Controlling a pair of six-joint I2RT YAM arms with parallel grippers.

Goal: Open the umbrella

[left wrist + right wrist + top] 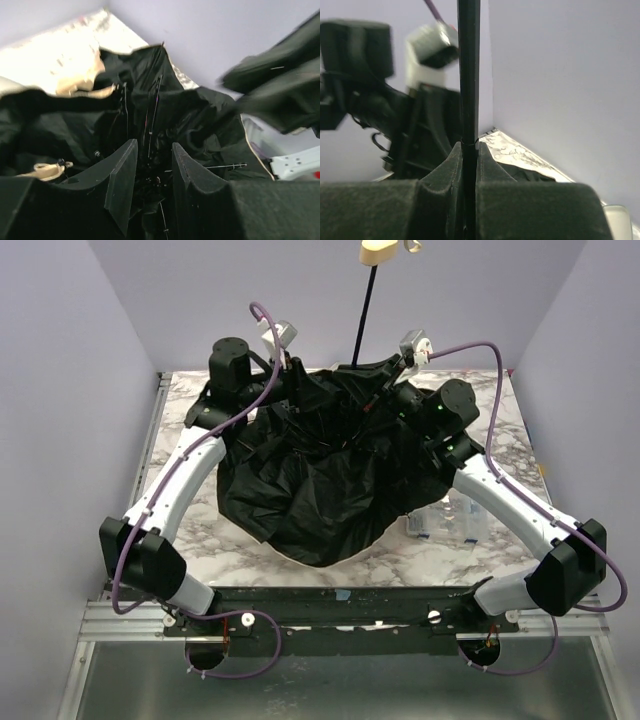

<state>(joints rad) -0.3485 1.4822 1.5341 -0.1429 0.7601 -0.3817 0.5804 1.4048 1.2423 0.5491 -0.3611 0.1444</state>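
Umbrella (310,490) canopy lies inverted on surface (470,560), half spread. Left claw (154,145) among ribs (150,115), narrow gap; grip I cannot tell. Right claw (469,147) clamped on shaft (468,75). I fear ribs snag or shaft slips if push goes crooked.

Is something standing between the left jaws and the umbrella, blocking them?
Nothing visible does. The left gripper is down among the black folds of the umbrella, with thin ribs in the gap between its jaws. The right gripper is shut on the shaft.
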